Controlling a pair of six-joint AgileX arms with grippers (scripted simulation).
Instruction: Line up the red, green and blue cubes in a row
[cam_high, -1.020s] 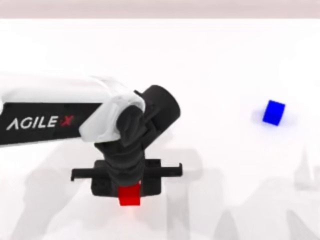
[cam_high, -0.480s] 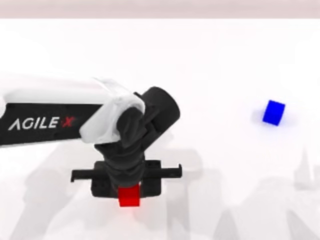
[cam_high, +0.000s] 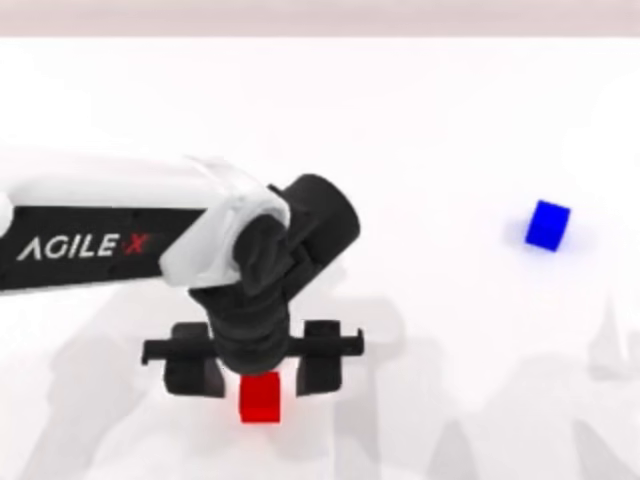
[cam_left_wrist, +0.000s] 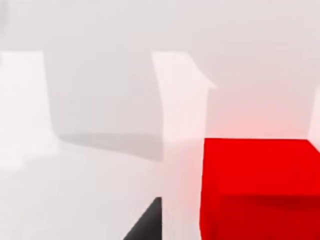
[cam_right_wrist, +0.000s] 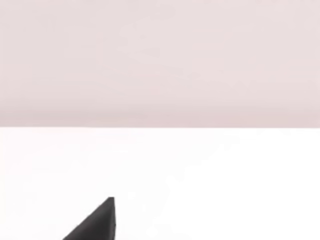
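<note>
The left gripper (cam_high: 258, 362) hangs low near the front of the table, left of centre, its fingers (cam_high: 195, 372) spread apart with the red cube (cam_high: 260, 399) sitting between them, touching neither. The cube lies square to the table edges, no long axis to speak of. The blue cube (cam_high: 548, 225) rests well apart on the right. The table (cam_high: 430, 130) is plain white, with a pale wall behind.

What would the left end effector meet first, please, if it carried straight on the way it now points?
Probably the red cube: the left end effector points down at the table with its fingers spread on either side of the cube. How high it stands above the cube is unclear.
</note>
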